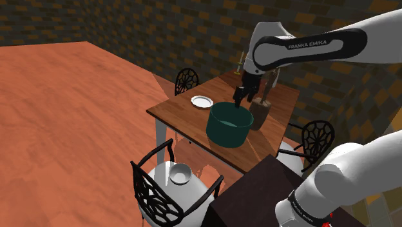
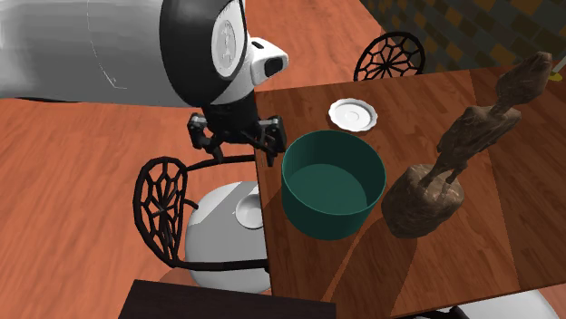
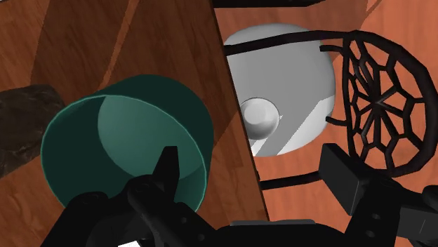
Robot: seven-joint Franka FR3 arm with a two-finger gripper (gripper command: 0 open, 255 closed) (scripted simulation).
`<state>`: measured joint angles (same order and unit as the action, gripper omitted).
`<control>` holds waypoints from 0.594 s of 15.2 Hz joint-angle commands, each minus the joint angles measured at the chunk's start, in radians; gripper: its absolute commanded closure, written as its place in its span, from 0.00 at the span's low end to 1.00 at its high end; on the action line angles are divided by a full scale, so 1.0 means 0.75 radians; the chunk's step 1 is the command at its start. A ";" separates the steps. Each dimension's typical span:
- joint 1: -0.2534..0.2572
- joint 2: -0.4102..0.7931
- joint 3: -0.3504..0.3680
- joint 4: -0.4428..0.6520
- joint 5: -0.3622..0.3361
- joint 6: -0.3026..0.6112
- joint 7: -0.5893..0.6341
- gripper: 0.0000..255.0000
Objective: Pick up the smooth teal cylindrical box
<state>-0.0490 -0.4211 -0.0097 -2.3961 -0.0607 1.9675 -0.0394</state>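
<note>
The teal cylindrical box (image 1: 229, 124) (image 2: 333, 183) (image 3: 123, 151) stands upright and open-topped on the dark wooden table (image 1: 182, 111), close to the table's edge. My black gripper (image 1: 239, 98) (image 2: 238, 148) (image 3: 256, 175) hangs above it, open and holding nothing. In the wrist view one fingertip (image 3: 168, 163) lies over the box's rim, while the other fingertip (image 3: 342, 174) is out past the table edge, over a chair. The fingers do not touch the box.
A brown carved figure (image 2: 437, 172) (image 1: 261, 111) stands right beside the box. A white saucer (image 2: 352, 114) (image 1: 201, 101) lies farther along the table. Black chairs with white cushions ring the table; one cushion carries a small white bowl (image 3: 259, 118) (image 1: 180, 172).
</note>
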 commanded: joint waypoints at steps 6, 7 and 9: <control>-0.018 0.332 -0.034 0.064 0.002 0.274 -0.027 0.00; -0.020 0.382 -0.038 0.082 0.004 0.307 -0.031 0.00; -0.024 0.483 -0.045 0.122 0.011 0.368 -0.040 0.00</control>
<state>-0.0665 -0.1006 -0.0423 -2.3213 -0.0554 2.2174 -0.0680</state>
